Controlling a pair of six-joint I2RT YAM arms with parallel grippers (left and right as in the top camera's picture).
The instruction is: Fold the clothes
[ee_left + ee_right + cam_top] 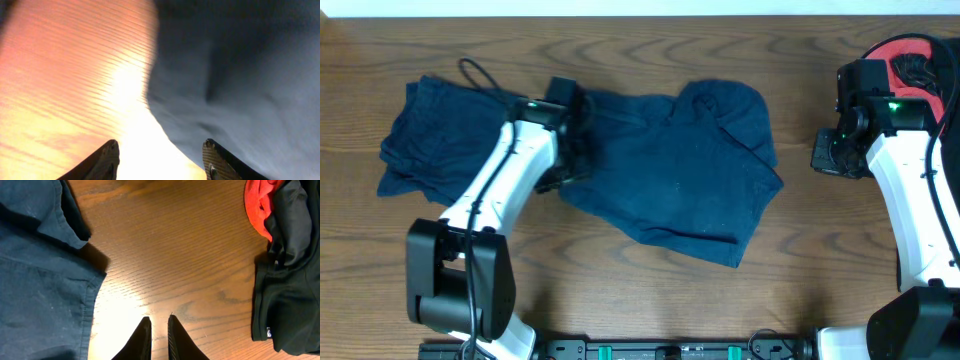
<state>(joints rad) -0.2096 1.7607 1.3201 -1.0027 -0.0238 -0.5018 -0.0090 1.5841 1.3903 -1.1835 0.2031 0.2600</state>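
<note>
Navy clothes [670,180] partly beneath left arm [510,170] (left fingers [104,162] cropped)

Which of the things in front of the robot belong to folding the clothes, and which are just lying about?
Part of the job:
middle navy garment, spread out
left navy garment, bunched
left tool, open at the middle garment's edge

Lying about:
red cloth and black garment, far right, untouched
right tool, shut and empty, near them
</note>
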